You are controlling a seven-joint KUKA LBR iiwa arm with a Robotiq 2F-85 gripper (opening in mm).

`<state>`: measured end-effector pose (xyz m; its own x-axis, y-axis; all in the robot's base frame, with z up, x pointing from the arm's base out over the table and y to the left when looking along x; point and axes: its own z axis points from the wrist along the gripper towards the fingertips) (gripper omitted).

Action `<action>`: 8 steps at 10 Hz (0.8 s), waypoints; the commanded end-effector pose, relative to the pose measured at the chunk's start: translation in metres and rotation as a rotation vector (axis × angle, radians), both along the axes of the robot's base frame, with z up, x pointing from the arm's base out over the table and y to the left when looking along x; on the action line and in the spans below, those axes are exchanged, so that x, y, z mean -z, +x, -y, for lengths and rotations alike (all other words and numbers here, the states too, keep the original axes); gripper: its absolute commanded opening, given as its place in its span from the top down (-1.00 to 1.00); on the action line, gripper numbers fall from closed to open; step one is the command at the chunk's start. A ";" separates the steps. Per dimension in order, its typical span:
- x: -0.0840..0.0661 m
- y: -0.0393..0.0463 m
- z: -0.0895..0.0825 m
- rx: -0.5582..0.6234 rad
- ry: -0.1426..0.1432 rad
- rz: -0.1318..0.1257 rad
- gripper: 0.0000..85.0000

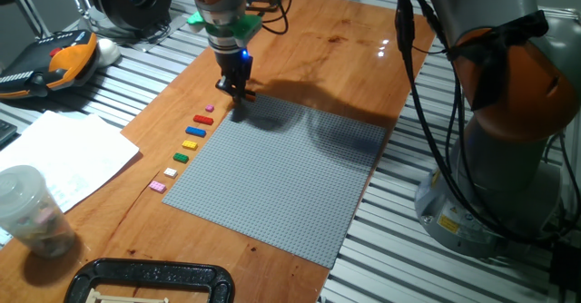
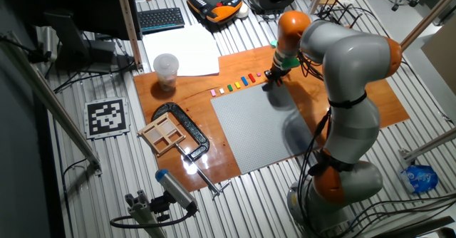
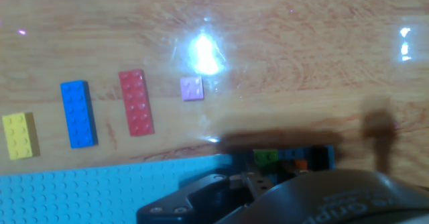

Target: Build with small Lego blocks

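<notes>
the gripper [image 1: 238, 92] hangs low at the corner of the bumpy grey plate [image 1: 281, 171]. i cannot tell if its jaws are shut. small shiny plastic blocks [image 1: 188, 145] sit in a row on smooth wood just beside the plate.

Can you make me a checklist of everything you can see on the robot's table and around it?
Surface: wooden board on a slatted metal table, with a large grey baseplate lying on it.
Job's things: a row of small Lego blocks beside the baseplate's edge; the hand view shows yellow, blue, red and a small pink one.
Clutter: plastic cup, paper sheets, black clamp, small wooden tray.
Grippers: gripper low at the baseplate's far corner; whether it holds anything cannot be told.
Cables: black cables hanging along the arm.
Surroundings: keyboard, orange pendant, marker tag.
</notes>
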<state>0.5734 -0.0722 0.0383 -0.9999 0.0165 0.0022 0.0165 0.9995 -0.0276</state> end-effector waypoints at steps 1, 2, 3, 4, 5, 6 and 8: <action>0.002 -0.0014 0.001 -0.002 0.000 0.001 1.00; 0.004 -0.0039 0.002 -0.002 0.003 0.006 1.00; 0.005 -0.0053 0.003 0.001 0.003 0.008 1.00; 0.005 -0.0060 0.003 0.001 0.003 0.008 1.00; 0.005 -0.0062 0.003 0.003 0.003 0.008 1.00; 0.005 -0.0062 0.004 0.004 0.003 0.008 1.00; 0.006 -0.0063 0.004 0.006 -0.002 0.009 1.00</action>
